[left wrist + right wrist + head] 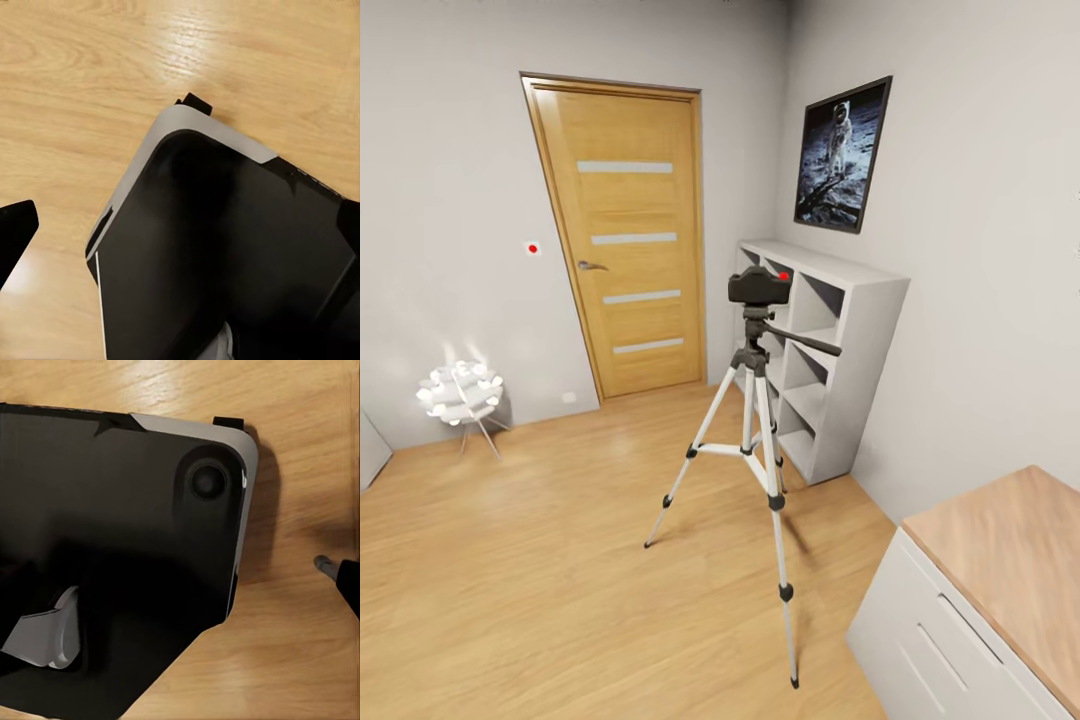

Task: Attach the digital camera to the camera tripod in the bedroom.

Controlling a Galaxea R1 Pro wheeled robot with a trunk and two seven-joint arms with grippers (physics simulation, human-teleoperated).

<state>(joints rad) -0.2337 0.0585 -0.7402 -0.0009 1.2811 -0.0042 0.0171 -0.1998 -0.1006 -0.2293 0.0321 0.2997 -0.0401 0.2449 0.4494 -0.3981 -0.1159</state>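
In the head view the camera tripod (752,420) stands on the wood plank floor, silver-white legs spread. The black digital camera (760,286) sits on the tripod's head, its red dot facing up, and the black pan handle (805,342) sticks out to the right. My left gripper (187,214) is open over my own black and grey base (225,247), one finger (15,232) at the frame edge. My right gripper (180,562) also hangs open above the base (112,525). One of its fingers (346,583) shows and the other is lost against the black.
A white cube shelf (830,370) stands against the right wall behind the tripod, under a framed moon picture (843,155). The wooden door (625,240) is shut. A glowing floor lamp (460,392) sits at the left. A wood-topped white cabinet (1000,560) is close at the right.
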